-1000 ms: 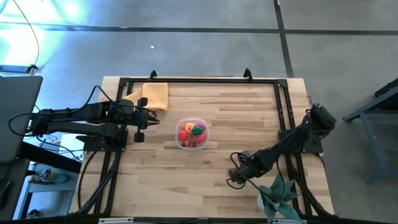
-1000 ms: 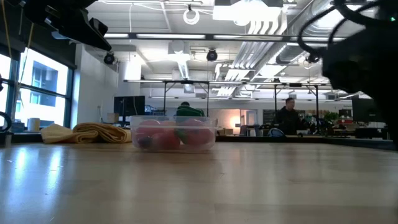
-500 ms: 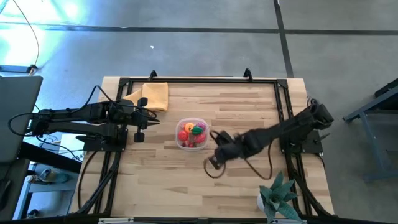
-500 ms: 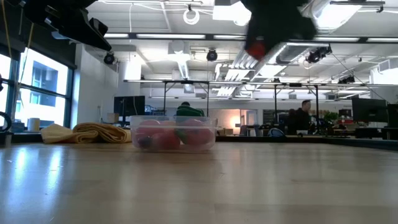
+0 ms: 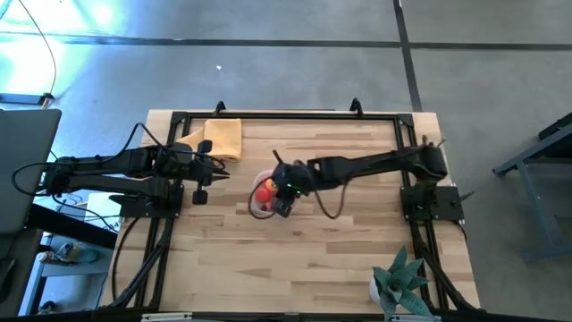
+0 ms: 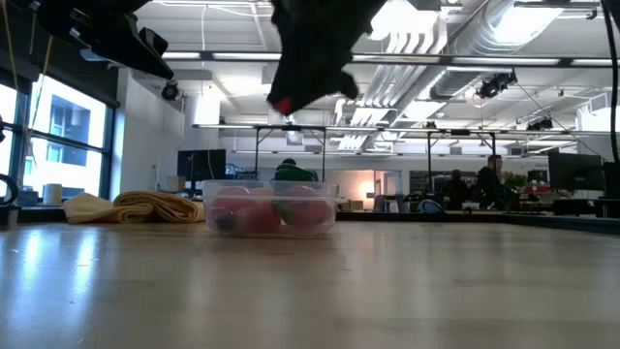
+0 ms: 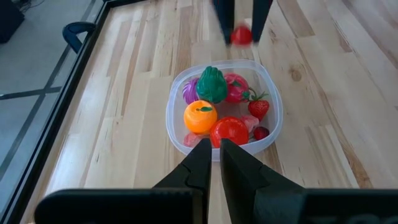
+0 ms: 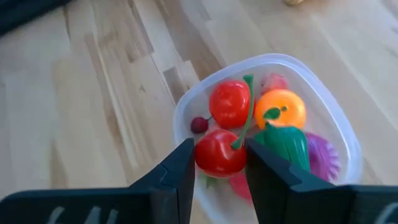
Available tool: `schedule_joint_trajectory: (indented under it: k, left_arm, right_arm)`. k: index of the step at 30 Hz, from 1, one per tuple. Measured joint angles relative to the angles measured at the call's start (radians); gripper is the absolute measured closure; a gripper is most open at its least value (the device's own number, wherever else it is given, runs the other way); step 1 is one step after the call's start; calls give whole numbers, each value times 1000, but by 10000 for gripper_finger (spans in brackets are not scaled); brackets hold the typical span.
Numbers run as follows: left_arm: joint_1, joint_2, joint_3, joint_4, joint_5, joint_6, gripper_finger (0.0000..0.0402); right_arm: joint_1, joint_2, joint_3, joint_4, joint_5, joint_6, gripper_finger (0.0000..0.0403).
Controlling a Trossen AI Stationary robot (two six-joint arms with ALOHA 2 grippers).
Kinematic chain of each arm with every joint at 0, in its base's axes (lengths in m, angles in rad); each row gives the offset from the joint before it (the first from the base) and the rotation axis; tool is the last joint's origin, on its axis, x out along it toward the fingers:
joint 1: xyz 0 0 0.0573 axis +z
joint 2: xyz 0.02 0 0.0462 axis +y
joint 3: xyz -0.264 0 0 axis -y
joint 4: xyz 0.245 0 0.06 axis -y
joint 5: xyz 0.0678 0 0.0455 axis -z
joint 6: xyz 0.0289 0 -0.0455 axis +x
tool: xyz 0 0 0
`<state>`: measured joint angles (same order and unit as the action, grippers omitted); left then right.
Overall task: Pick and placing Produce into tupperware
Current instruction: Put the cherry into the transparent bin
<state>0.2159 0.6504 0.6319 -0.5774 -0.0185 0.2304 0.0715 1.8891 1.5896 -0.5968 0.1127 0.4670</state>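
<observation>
The clear tupperware tub [image 5: 265, 194] stands mid-table and holds several toy produce pieces: a red tomato [image 8: 230, 102], an orange [image 8: 283, 109], a green piece [image 7: 212, 84] and a purple one [image 8: 323, 153]. My right gripper [image 8: 219, 157] hovers above the tub's near-right part, shut on a small red toy fruit [image 8: 214, 154] with a green stem. In the low view the red fruit [image 6: 281, 102] hangs well above the tub [image 6: 269, 206]. My left gripper [image 7: 214, 149] waits left of the tub, shut and empty. My right gripper pinches the red toy fruit by its round body [image 8: 205, 158] between its two fingers, one on each side. The fingers come from above, slanting in from the table's right. The fruit is lifted clear over the tub, and its green stem [image 8: 244, 118] sticks out beyond the fingertips.
A folded yellow-orange cloth [image 5: 223, 136] lies by the table's far-left corner. A spiky teal potted plant [image 5: 400, 277] stands at the near-right corner. A black frame [image 5: 407, 152] runs along the table's edges. Bare wood lies near and right of the tub.
My right gripper has swung from the near-right area beside the plant toward the left and far side, ending over the tub. It has stayed shut on the red fruit, carrying it in the air. The tub and my left arm have kept still.
</observation>
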Motion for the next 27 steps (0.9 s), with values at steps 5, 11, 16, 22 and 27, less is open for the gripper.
schedule_joint_trajectory:
  k: [5,11,16,22,27]
  left_arm:
    - [0,0,0,0,0,0,378]
    - [0,0,0,0,0,0,378]
    - [0,0,0,0,0,0,378]
    - [0,0,0,0,0,0,378]
    - [0,0,0,0,0,0,378]
  right_arm:
    - [-42,116,35,48,-88,-107,297]
    - [-52,216,66,49,-106,-208,297]
    - [-45,259,72,52,-106,-288,297]
    - [-43,281,73,46,-94,-375,297]
    - [-43,281,73,47,-71,-404,297]
